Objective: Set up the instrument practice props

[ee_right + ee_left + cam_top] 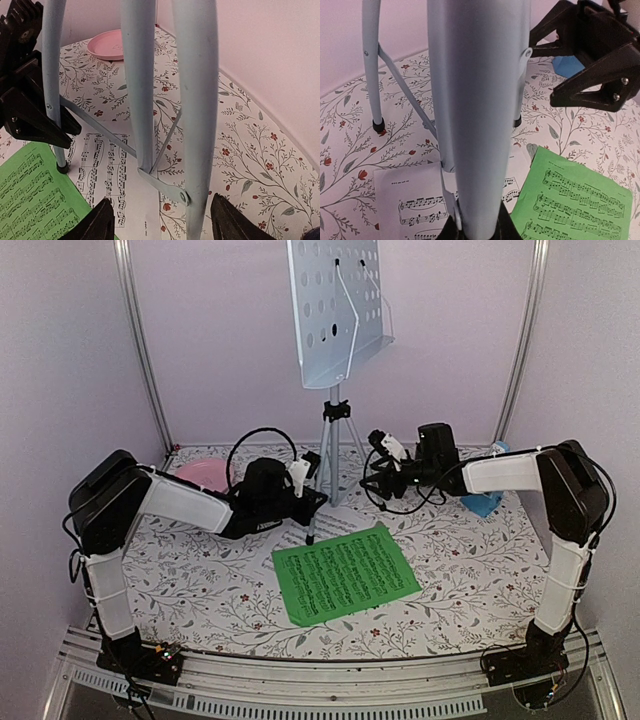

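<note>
I am clamping the left tool (308, 480) on one steep, near-upright leg of the music stand tripod (335, 445), which is standing between both tools, while the right tool (162, 222) is gaping open astride another leg, gripping nothing.

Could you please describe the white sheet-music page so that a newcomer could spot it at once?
Find the grey perforated music stand at the back middle and follow its tripod down. The white sheet-music page lies flat under the legs there. Its neighbour, the green page, carries printed notes too, but is bright green and lies nearer the front.
</note>
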You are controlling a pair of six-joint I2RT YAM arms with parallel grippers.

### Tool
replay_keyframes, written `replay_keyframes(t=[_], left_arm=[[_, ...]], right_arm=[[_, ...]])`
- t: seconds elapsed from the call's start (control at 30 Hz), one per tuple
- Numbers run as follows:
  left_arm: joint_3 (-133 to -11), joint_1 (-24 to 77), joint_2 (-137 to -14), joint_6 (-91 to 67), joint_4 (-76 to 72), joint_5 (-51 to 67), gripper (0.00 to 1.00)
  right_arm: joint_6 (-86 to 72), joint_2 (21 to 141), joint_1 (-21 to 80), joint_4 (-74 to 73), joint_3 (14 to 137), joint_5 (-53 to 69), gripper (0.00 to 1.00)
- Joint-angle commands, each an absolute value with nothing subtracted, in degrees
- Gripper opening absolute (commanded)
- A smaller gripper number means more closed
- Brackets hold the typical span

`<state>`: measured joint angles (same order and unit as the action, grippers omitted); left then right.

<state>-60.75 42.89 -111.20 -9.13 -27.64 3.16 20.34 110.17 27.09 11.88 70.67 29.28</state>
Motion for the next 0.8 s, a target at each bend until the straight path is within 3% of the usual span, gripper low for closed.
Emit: replay_keyframes(t=[0.0, 0.5, 0.6, 0.77], left_arm=[[-60.9, 43.3, -110.6, -8.0, -25.2, 5.0, 0.00], [-62.0, 42.8, -109.1, -7.3, -23.9, 6.9, 0.00], [-62.0, 42.5, -108.3, -6.6, -23.2, 6.8, 0.00], [-61.5, 41.6, -106.4, -5.7, -21.4, 6.5, 0.00]], right_arm=[[20.0, 109.2, 25.3, 11.9, 69.8, 31.0, 0.68], [22.2, 118.1, 25.0, 9.2, 76.1, 35.1, 0.61], [22.3, 118.6, 25.0, 8.9, 76.6, 34.6, 0.48], [22.1, 117.1, 25.0, 9.1, 75.2, 32.0, 0.10]])
